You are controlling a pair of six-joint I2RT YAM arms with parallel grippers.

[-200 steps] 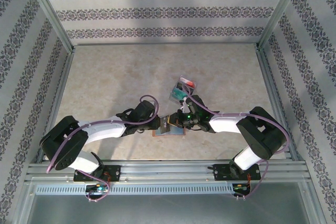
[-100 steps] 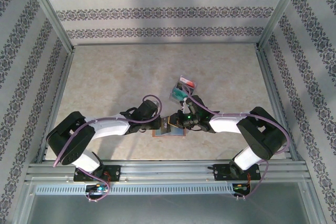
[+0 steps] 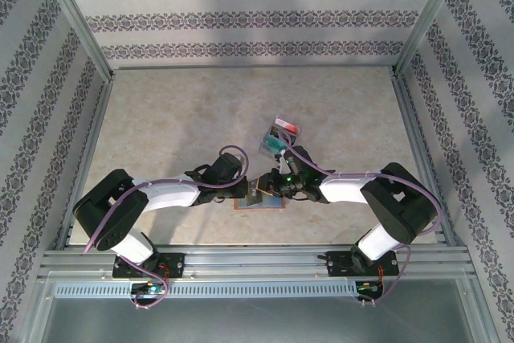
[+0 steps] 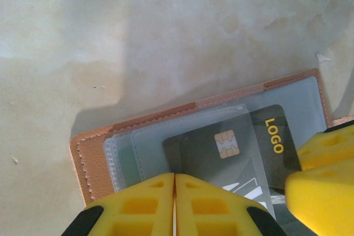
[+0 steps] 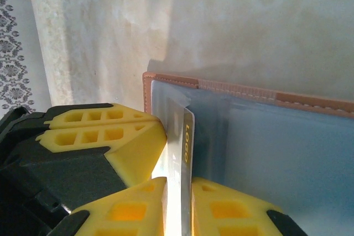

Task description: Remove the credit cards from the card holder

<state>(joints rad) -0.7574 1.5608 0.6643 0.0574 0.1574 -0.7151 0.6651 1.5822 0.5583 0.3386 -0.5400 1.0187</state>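
Seen from above, your two arms meet over an open brown wallet (image 3: 259, 202). It lies flat on the pale marbled desk (image 3: 177, 126), toward 6 o'clock from the desk's middle. Your left arm (image 3: 161, 196) reaches in from 8 o'clock and your right arm (image 3: 345, 190) from 4 o'clock.

Near the wallet, at its 1 o'clock, sits a small clear tray (image 3: 281, 120). It holds a red card (image 3: 287, 128) and a teal card (image 3: 274, 144).

From the left wrist, the wallet shows a tan stitched border and grey-blue inner panels. A dark card (image 4: 221, 158) with a gold chip and the word LOGO sits partway out of a clear pocket. Its LOGO end points toward 3 o'clock.

The left jaws are pressed together, and their yellow fingers (image 4: 138, 203) meet in a thin line over the card's 9 o'clock edge. You cannot tell whether anything is caught between them.

The right jaws' yellow fingers (image 4: 326, 153) come in at 4 o'clock and touch the card's LOGO corner.

From the right wrist, the dark card appears edge-on, standing in the slim gap between the right fingers (image 5: 238, 208). The right jaws are partly open around that card. The left fingers (image 5: 94, 131) sit just beside it at 9 o'clock, over the wallet's corner.
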